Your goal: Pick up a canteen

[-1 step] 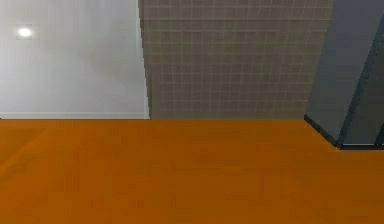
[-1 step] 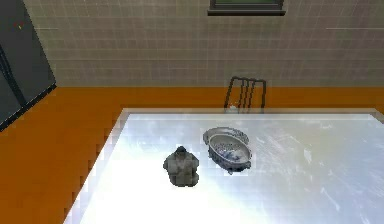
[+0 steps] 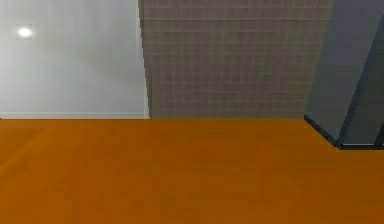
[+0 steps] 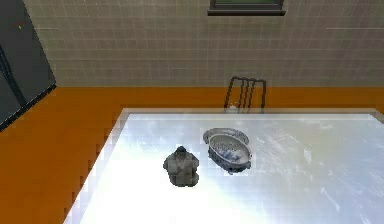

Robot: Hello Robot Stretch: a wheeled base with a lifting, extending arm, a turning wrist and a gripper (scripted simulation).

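A small dark grey lumpy thing [image 4: 181, 167] stands on the pale glossy tabletop [image 4: 290, 190] in the arm side view, left of the middle. Its shape is too vague to name as a canteen. Just right of it lies a shallow grey bowl-like dish [image 4: 227, 148] with a patterned inside.
A dark chair back [image 4: 246, 93] rises behind the table's far edge. A dark tall cabinet [image 4: 22, 65] stands at the arm side view's left and again as the dark cabinet [image 3: 352, 75] at the forward view's right. Orange floor [image 3: 170, 170] runs to a grey tiled wall [image 3: 235, 60].
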